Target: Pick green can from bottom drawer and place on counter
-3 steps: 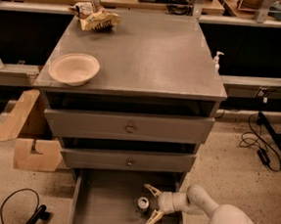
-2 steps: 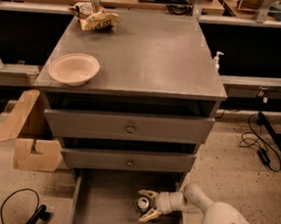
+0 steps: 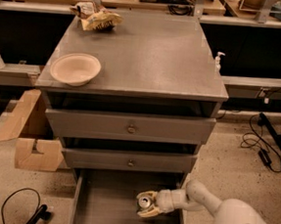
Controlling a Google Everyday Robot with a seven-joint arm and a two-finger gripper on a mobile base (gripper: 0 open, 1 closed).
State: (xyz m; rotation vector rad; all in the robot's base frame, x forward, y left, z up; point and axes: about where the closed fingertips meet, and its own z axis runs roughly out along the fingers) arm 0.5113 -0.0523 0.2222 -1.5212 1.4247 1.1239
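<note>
The green can [image 3: 146,202] stands in the open bottom drawer [image 3: 108,204], only its silver top and a little green side showing. My gripper [image 3: 147,204] reaches in from the right on a white arm, and its two cream fingers sit on either side of the can, closed around it. The can is still low inside the drawer. The counter [image 3: 146,50] is the wide grey top of the cabinet above.
A cream bowl [image 3: 75,68] sits at the counter's front left and a snack bag [image 3: 99,18] at its back left. Two knobbed drawers are closed below. A white pump bottle [image 3: 217,61] stands right of the cabinet. A cardboard box [image 3: 28,133] is on the floor at left.
My gripper has moved left within the drawer and its fingers have closed around the can.
</note>
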